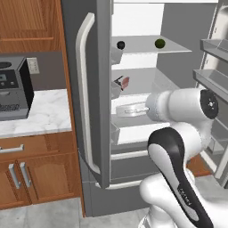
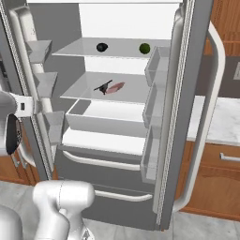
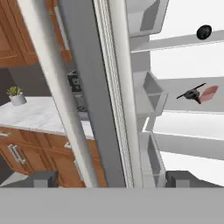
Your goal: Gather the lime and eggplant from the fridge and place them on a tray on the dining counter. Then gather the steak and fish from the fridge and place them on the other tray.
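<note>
My gripper (image 3: 111, 178) shows as two dark finger tips (image 3: 43, 178) at the bottom of the hand view, spread wide with nothing between them; the edge of the left door stands in the gap ahead, and I cannot tell whether it touches either tip. In the left base view my own white forearm and the hand show.

The tall grey French-door fridge (image 2: 187, 117) stands with both doors swung out. The long white curved handle (image 1: 84, 95) of the left door runs upright, close beside my wrist.

On the top white shelf (image 2: 122, 49) the small dark purple-black eggplant (image 2: 101, 47) sits left, and the small round green lime (image 2: 144, 48) sits right, well apart, both toward the front. The lime is round, so no long axis applies; the eggplant reads as a rounded lump, orientation indistinct.

On the shelf below, a pinkish-red flat piece (image 2: 116, 87) lies touching a thin dark item (image 2: 102, 87); which is steak and which fish I cannot make out. Both lie slanted, long axes running front-left to back-right.

The fridge opening between the doors is unobstructed. My elbow partly covers the lower drawer (image 1: 131, 109) in the left base view.
</note>
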